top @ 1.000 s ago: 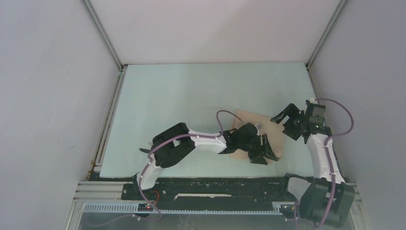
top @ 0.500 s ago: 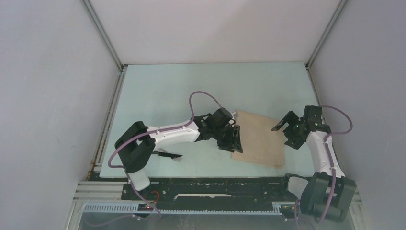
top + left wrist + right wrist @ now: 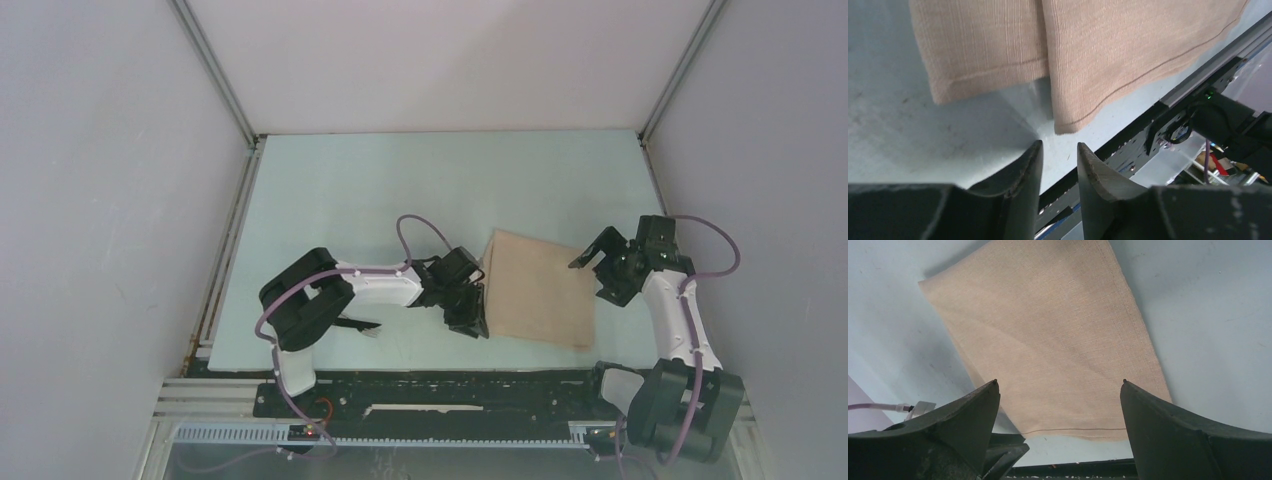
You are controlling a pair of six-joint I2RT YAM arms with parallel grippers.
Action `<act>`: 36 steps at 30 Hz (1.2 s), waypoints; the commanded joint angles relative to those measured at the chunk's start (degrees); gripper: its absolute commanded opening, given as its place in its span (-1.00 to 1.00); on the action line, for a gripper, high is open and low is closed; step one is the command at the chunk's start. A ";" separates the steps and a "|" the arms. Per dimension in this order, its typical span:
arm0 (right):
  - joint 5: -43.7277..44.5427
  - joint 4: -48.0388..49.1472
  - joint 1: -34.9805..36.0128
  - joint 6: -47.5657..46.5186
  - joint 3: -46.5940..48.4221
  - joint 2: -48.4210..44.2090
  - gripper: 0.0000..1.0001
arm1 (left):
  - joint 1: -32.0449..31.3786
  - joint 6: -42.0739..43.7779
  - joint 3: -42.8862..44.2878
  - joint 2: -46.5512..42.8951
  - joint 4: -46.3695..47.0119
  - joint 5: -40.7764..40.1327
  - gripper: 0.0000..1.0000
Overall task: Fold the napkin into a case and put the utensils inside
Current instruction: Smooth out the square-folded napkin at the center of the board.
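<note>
Grippers empty, left [image 3: 1059, 148] narrowly parted, right [image 3: 1059, 383] wide

Robotics lab test cell, as I read it remotely. Plain white panels [image 3: 100, 200] box the pale table [image 3: 400, 180] from 9 through 12 to 3 o'clock, joined by aluminium framing [image 3: 215, 72]. At 6 o'clock: black mounting rail [image 3: 500, 390], slotted cable duct [image 3: 420, 438].

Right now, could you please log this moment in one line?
napkin: folded | left end effector: narrowly open, empty, at its left edge | right end effector: wide open, empty, at right edge | utensil: outside napkin
</note>
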 commanded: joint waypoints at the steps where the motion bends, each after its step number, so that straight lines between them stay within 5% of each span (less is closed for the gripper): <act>1: 1.07 -0.33 -0.42 -2.16 1.85 -0.29 0.94 | 0.46 -3.12 0.66 2.63 6.57 2.03 -0.25; 6: 0.96 0.25 -0.44 -2.43 1.85 -0.35 0.94 | 0.69 -4.63 0.37 2.89 8.91 2.11 -0.17; 18: 0.37 0.27 -0.44 -2.84 1.67 -0.77 0.94 | 1.85 -2.21 0.53 -0.12 5.33 -2.00 -0.74; 36: 0.16 0.98 -0.21 -3.24 1.08 0.21 0.93 | 7.94 6.03 5.49 0.02 -3.59 -1.68 -0.80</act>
